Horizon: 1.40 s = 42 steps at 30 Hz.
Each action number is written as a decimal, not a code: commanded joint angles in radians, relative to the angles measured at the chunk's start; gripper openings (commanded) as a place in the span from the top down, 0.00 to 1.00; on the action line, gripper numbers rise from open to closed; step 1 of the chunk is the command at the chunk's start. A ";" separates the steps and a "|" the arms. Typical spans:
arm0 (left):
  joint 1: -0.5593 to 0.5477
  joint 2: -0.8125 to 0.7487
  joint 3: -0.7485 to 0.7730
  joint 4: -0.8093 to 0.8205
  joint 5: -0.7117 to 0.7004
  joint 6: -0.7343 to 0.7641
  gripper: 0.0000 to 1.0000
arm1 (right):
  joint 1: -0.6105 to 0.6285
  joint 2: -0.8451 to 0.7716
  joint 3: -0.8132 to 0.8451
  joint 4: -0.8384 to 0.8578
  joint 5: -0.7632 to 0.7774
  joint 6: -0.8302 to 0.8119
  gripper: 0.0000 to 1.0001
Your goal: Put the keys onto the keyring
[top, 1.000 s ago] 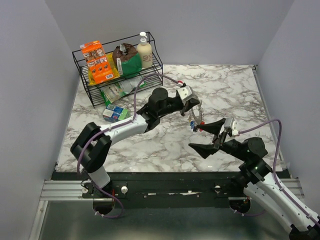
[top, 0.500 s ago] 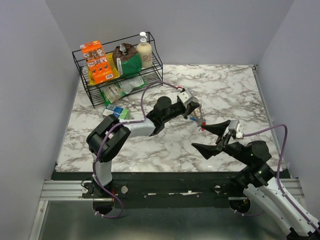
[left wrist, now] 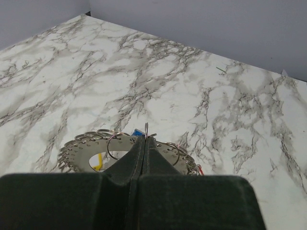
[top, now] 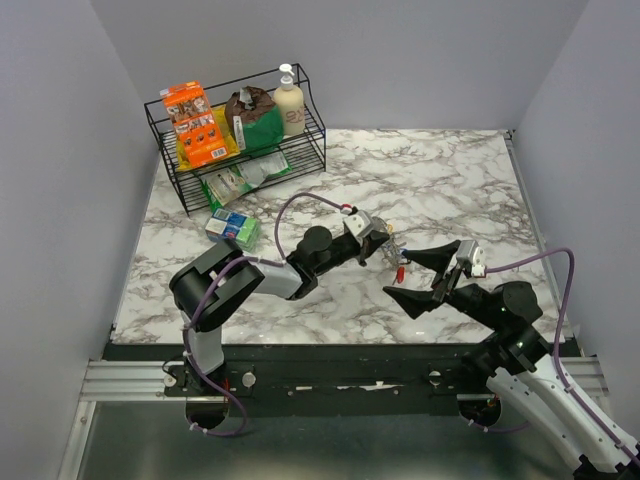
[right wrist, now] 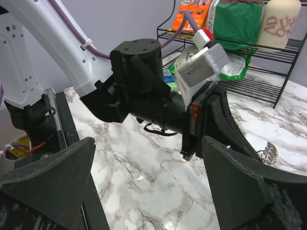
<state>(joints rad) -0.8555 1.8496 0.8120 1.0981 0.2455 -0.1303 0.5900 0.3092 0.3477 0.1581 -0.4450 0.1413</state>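
The left gripper [left wrist: 145,139] is pinched tight on the keyring [left wrist: 79,145], low over the marble table [top: 450,180], with the keys [top: 398,268] right at the ring. Its arm stretches out to the right, wrist held level. The right gripper [top: 396,273] faces it, spread wide and holding nothing.

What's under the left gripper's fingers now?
The keyring, pinched in the shut left gripper, fans out beneath it over the marble table. Yellow and red bits of the keys peek out; the gripper hides the ring's near side and the rest.
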 commanded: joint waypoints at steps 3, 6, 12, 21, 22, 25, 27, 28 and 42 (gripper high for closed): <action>-0.013 -0.085 -0.100 0.055 -0.077 -0.006 1.00 | 0.005 0.002 -0.009 -0.019 0.008 0.003 0.00; -0.020 -0.110 -0.140 0.059 -0.087 -0.009 1.00 | 0.005 0.008 -0.010 -0.006 0.005 0.009 0.00; -0.025 -0.145 -0.217 0.108 -0.077 -0.035 1.00 | 0.007 0.028 -0.010 0.003 -0.001 0.012 0.00; -0.046 -0.184 -0.322 0.129 -0.101 -0.072 1.00 | 0.005 0.064 -0.007 0.029 -0.024 0.024 0.00; -0.051 -0.188 -0.330 0.129 -0.104 -0.080 1.00 | 0.005 0.070 -0.006 0.028 -0.026 0.024 0.00; -0.073 -0.197 -0.367 0.131 -0.124 -0.095 1.00 | 0.005 0.080 -0.003 0.032 -0.032 0.024 0.00; -0.091 -0.205 -0.393 0.135 -0.135 -0.109 1.00 | 0.005 0.085 -0.001 0.034 -0.035 0.026 0.00; -0.097 -0.208 -0.401 0.137 -0.135 -0.112 1.00 | 0.005 0.088 -0.001 0.035 -0.038 0.026 0.00; -0.180 -0.398 -0.404 -0.277 -0.169 -0.158 0.93 | 0.005 0.137 0.005 0.064 -0.072 0.037 0.00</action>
<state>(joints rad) -1.0069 1.5055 0.4015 0.9470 0.1219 -0.2790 0.5900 0.4374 0.3462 0.1864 -0.4850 0.1646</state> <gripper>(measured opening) 0.050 0.996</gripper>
